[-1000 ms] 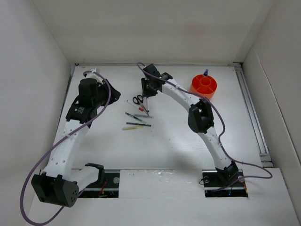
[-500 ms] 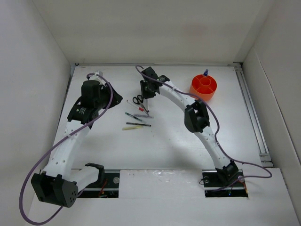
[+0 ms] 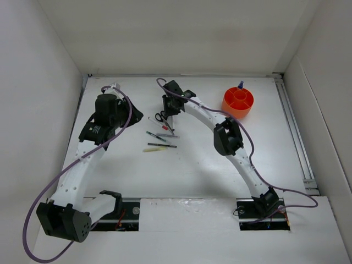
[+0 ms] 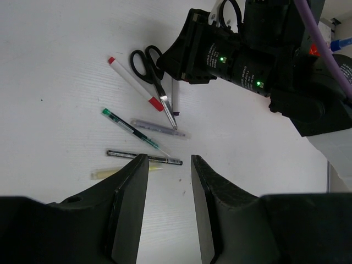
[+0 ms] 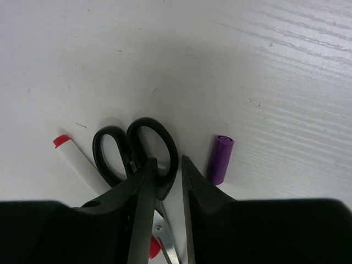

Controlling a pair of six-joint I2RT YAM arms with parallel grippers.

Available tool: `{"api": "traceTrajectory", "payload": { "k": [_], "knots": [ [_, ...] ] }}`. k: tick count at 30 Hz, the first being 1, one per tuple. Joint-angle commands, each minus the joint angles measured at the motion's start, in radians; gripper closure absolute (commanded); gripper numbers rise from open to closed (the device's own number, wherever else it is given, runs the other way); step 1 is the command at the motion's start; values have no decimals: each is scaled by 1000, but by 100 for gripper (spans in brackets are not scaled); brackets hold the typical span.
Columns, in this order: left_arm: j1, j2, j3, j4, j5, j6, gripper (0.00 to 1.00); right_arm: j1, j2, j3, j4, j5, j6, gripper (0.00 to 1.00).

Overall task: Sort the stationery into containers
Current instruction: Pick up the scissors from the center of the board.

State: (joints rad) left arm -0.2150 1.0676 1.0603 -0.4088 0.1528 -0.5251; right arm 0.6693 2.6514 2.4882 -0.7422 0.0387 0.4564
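Nearest you, the pale yellow stick [image 4: 104, 174] and then the dark pen [image 4: 143, 157] lie on the table, on your side of the scissors [image 4: 157, 82]. Your left gripper [image 4: 169, 159] hovers left of the scissors, jaws parted with nothing between them. Your right gripper [image 5: 166, 159] sits on the scissors' handle, jaws slightly apart astride one ring. The orange cup [image 3: 234, 108] stands well right of the scissors and a little farther back.
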Motion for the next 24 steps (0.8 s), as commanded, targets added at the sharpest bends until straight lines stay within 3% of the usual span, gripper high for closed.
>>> {"api": "traceTrajectory", "payload": {
  "k": [1,3,4,8,17,24],
  "knots": [
    [-3,-28,-3,11,-1,4,67,19,27,35,41,55,22,70],
    [-3,-28,-3,11,-1,4,67,29,27,35,41,90,22,72],
    [-3,-28,-3,11,-12,4,67,29,36,35,41,102,22,82],
    [-3,-37,-3,2,-21,4,67,29,36,15,41,112,31,100],
    [-3,-37,-13,22,-12,4,67,29,-157,-72,184,93,59,100],
    [-3,-8,-13,53,-2,-6,67,-42,-350,-92,279,-32,168,100]
  ]
}}
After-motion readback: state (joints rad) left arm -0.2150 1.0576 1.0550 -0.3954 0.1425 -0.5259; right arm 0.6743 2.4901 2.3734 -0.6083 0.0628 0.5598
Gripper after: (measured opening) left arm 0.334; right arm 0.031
